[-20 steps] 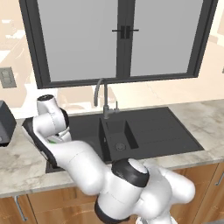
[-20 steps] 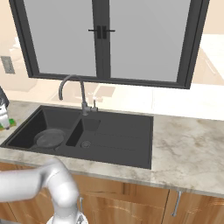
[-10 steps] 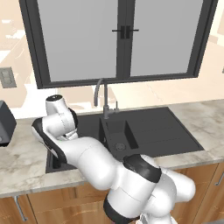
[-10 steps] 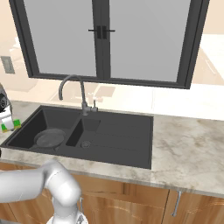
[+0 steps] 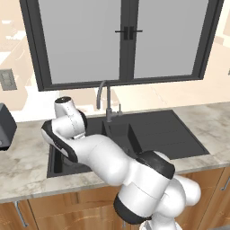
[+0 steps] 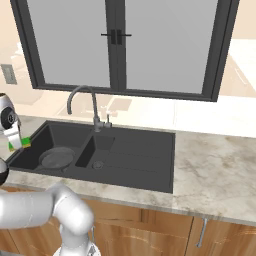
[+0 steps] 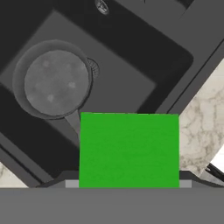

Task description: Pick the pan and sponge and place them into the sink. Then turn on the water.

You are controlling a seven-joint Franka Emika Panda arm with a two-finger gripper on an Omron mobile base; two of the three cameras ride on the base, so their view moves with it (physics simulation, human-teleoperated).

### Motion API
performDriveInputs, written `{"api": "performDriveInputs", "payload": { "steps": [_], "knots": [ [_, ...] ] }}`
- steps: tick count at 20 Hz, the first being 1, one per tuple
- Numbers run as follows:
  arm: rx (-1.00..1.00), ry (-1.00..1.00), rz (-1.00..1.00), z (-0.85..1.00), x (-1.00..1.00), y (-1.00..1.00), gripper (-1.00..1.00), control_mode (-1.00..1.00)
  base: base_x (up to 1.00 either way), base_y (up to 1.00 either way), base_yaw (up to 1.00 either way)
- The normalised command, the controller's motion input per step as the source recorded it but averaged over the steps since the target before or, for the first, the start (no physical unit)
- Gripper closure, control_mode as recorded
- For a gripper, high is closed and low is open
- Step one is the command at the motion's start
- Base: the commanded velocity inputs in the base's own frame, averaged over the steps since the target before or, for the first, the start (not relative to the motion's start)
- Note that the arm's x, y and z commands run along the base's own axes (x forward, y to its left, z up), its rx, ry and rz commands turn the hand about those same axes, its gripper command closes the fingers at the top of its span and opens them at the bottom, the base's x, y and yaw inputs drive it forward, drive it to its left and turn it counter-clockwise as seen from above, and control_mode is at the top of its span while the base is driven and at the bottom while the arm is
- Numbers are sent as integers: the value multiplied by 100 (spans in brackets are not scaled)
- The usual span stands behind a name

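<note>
From behind the arm on its left we look forward and down across the table at the sink (image 5: 152,134) below the window (image 5: 126,40). From its right we face the same sink and window, with the pan (image 6: 56,158) in the large basin. From the hand we look closely down onto that pan.

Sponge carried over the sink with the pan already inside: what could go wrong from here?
1. The sponge sits near the large basin's edge, by the marble counter; released early, it might land on the counter rather than in the sink.
2. Lowered further, the tool could bump the pan or its handle, which lies just beneath the sponge.
</note>
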Motion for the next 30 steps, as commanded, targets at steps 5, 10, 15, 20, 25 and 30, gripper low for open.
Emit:
{"api": "performDriveInputs", "payload": {
  "steps": [5, 10, 15, 20, 25, 30],
  "knots": [
    [0, 0, -6, 0, 9, -25, 100, -100, 0, 0, 0],
    [0, 0, -5, -2, 8, -18, 100, -100, 0, 0, 0],
    [-1, -2, -4, -8, 6, -9, 100, -100, 0, 0, 0],
    [-2, -3, -3, -9, 4, -6, 100, -100, 0, 0, 0],
    [-2, -4, -4, -8, 2, -9, 100, -100, 0, 0, 0],
    [-1, -4, -4, -8, 2, -14, 100, -100, 0, 0, 0]
  ]
}}
